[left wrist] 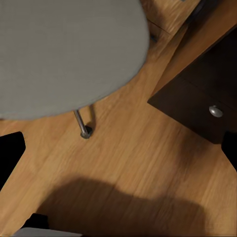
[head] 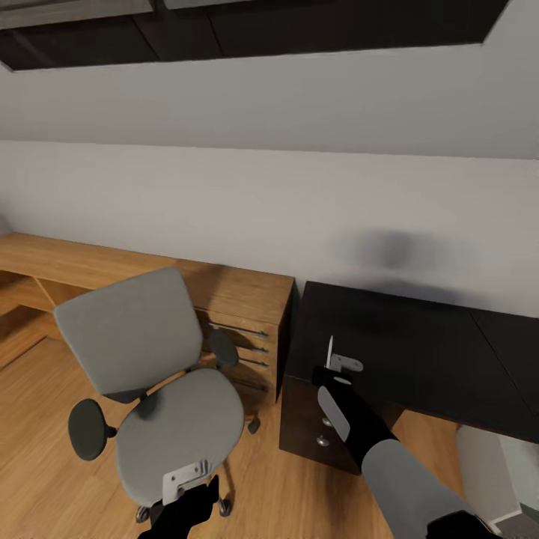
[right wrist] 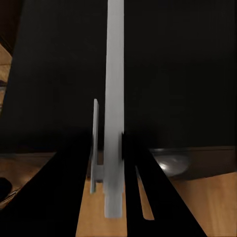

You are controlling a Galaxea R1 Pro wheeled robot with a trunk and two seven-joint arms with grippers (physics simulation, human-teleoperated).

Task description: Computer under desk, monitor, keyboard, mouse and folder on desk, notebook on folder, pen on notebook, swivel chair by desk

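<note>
Found the right end effector [right wrist: 112, 143] closed narrow on a thin light-grey pen with a clip along its side. Held upright, just above the near left corner of the black counter [head: 419, 344], apart from its top.

Noted the left end effector [head: 187, 490] spread wide and carrying nothing, well clear of the counter, low over the front edge of the swivel chair [head: 180, 427]. Noted the chair to the left of the counter, near its drawer end, seat bare, with the light wooden drawer unit [head: 239, 292] behind it.

Step judged in hand: carrying the pen over the counter, to set it on top of the notebook.

Recommended:
- Carry further inboard from the counter's corner before lowering; a release this close to the edge risks a slide to the floor.
- Turn the wrist to bring the pen from upright to flat, parallel to the counter top.
- Lower until contact, then open; avoid dropping from height, as a pen will likely roll.
- Withdraw straight up, clear of the round drawer knob [left wrist: 215, 111] below the counter edge.
</note>
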